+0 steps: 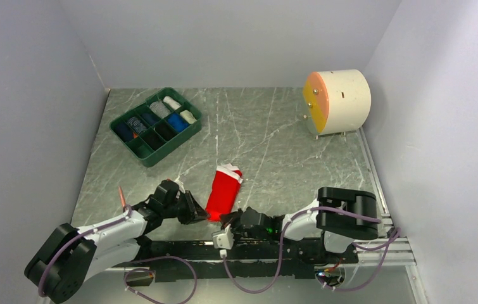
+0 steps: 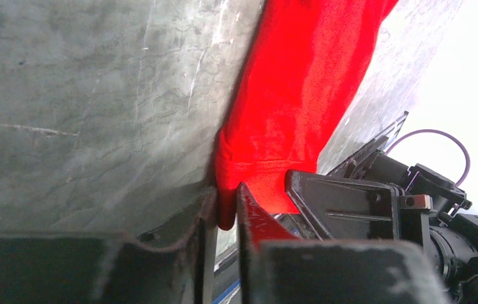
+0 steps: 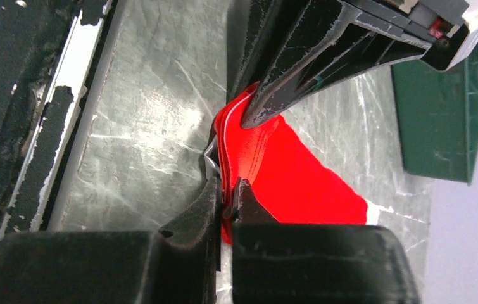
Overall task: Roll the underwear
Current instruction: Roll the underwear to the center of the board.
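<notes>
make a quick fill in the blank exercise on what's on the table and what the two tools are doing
The underwear on the table is bright ____.
The number of tools pinching its near end, counting the left tool and the right tool, is ____.
The divided tray at the far left is ____ in colour.
The cream drum stands at the far ____ of the table.
Missing words: red; two; green; right

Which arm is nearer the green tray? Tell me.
Left. The left arm ends just nearside of the tray, jaws shut on the briefs' near end; the right arm pinches that same end, farther right.
</notes>
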You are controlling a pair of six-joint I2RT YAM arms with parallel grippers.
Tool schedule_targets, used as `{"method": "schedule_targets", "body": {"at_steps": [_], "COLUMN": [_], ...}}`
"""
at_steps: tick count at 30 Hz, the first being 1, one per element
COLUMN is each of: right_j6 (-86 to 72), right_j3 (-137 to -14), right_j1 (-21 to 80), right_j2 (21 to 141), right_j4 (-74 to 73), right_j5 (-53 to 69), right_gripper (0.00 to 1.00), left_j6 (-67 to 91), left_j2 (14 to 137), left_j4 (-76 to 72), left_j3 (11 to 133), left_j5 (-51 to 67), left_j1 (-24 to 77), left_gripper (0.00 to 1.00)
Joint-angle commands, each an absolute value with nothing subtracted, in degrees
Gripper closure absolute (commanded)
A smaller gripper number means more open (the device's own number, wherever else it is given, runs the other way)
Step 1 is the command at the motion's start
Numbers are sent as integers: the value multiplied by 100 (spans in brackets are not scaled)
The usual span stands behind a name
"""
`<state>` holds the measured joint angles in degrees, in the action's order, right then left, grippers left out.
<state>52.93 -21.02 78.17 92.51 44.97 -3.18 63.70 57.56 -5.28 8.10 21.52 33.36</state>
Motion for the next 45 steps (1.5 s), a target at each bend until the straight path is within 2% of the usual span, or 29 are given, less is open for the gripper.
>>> {"method": "schedule_targets", "body": {"at_steps": [1,2,4,5,7,11,14,21,33,39,45], "right_j6": [4501,4246,3608,3287,2710,1756,1052,-1298,-3698,-4936,-5676], "right_j3": [-2023,-2032,-2037,-2053,-2010,-1798,-1745,-1376,-1538,-1318,-1474], "right_j1": [7673,7594,7356,7210,6884,6614,6380,5866,5395,5027,4795], "right_j2": [9009,8948,8821,8763,8689,8604,8771,9284,9927,10356,10634], "right_j4": [4525,4509,4505,4478,4594,5247,5611,7362,7087,7494,7241], "right_j5": [-156,43,675,1017,1644,2187,2591,3003,2686,2660,2861], "right_gripper": [100,100,100,100,100,100,100,100,100,100,100], "left_j6": [6164,6161,6146,6132,6113,6015,5893,5599,5315,4878,4510], "left_j2": [5710,5650,5499,5417,5167,4706,4439,4084,4059,4305,4573], "left_j4": [182,237,426,491,623,926,1252,1733,1305,902,391], "left_j3": [791,810,861,895,949,1171,1412,1824,1737,1740,1536], "left_j5": [1890,1878,1821,1805,1756,1545,1300,930,1151,1541,2050], "left_j1": [3327,3331,3321,3320,3314,3296,3295,3296,3296,3296,3294], "left_gripper": [74,71,51,46,41,25,18,14,16,15,14]}}
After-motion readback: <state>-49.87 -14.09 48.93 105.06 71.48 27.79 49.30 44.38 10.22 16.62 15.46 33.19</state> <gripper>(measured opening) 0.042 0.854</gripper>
